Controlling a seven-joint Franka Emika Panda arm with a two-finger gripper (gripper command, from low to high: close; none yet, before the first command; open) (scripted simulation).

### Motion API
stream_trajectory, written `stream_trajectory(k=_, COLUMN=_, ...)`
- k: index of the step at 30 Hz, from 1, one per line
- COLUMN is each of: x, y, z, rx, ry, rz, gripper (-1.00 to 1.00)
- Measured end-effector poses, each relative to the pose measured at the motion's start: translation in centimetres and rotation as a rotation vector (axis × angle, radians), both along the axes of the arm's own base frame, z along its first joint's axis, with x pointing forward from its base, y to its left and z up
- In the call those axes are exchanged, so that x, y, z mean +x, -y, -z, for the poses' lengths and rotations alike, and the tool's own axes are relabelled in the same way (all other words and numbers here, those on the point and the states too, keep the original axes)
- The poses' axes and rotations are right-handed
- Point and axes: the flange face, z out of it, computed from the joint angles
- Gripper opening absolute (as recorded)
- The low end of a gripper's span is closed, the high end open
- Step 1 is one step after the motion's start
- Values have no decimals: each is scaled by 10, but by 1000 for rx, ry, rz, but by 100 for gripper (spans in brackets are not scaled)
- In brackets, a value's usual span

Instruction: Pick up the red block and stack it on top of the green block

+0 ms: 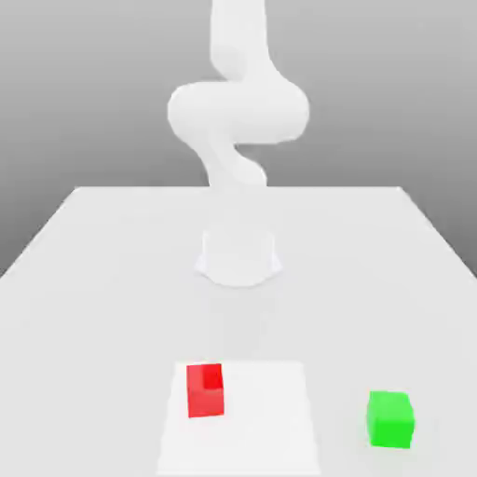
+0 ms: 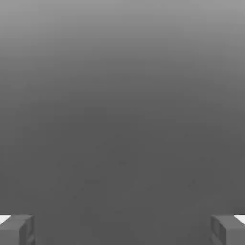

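red block (image 1: 205,390) on white table (image 1: 93,279), green block (image 1: 389,418) well apart, gripper (image 2: 122,229) fingers spread wide, holding nothing

We see the arm (image 1: 238,116) as a plain white body, smooth and matte, with no seams, screws, cables or markings that we can make out. Its links are thick rounded tubes that swell into bulbous joints, one broad rounded mass bulging across the middle. Lower down it narrows into a curved neck, then ends in a short, pale cylindrical base (image 1: 238,256) with a slightly wider foot. In the hand view we see the gripper (image 2: 122,229) by its two fingertips (image 2: 16,229): blocky, dull grey pieces with squared edges, each capped by a small white corner patch.
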Motion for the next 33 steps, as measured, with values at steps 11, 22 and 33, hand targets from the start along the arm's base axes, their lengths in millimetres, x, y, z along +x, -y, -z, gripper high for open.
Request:
stream_trajectory(k=11, x=66, y=32, z=265, rx=-77, ry=-415, rz=-29, gripper=0)
stream_trajectory(k=22, x=10, y=45, z=470, rx=-6, ry=-712, rz=-103, gripper=0)
stream_trajectory(k=33, x=7, y=45, z=514, rx=-6, ry=-717, rz=-105, gripper=-100)
